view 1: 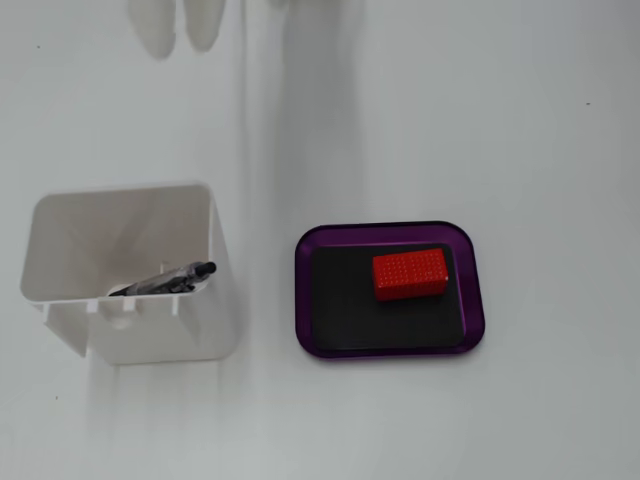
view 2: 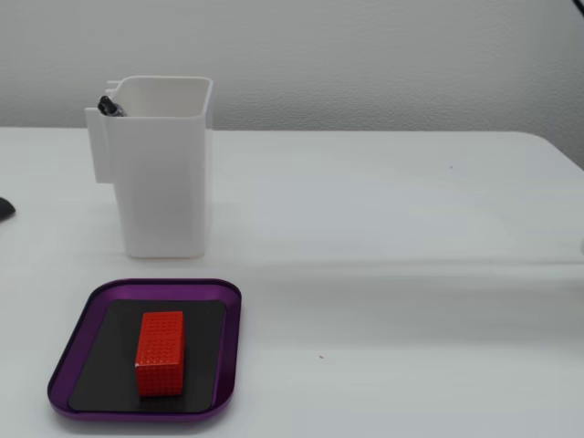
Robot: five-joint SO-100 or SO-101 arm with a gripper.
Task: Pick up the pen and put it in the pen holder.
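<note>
Plain test bench or office setting: bare white desk (view 2: 411, 228) against a pale textured wall (view 2: 365, 55), carrying only a few tidy props.

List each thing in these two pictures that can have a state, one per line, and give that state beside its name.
pen: inside the pen holder, leaning, top end at the rim.
pen holder: upright, open-topped, holding the pen.
purple tray: flat on the table, holding the block.
red block: lying in the tray.
gripper: at the top edge, jaws apart, empty.
</note>
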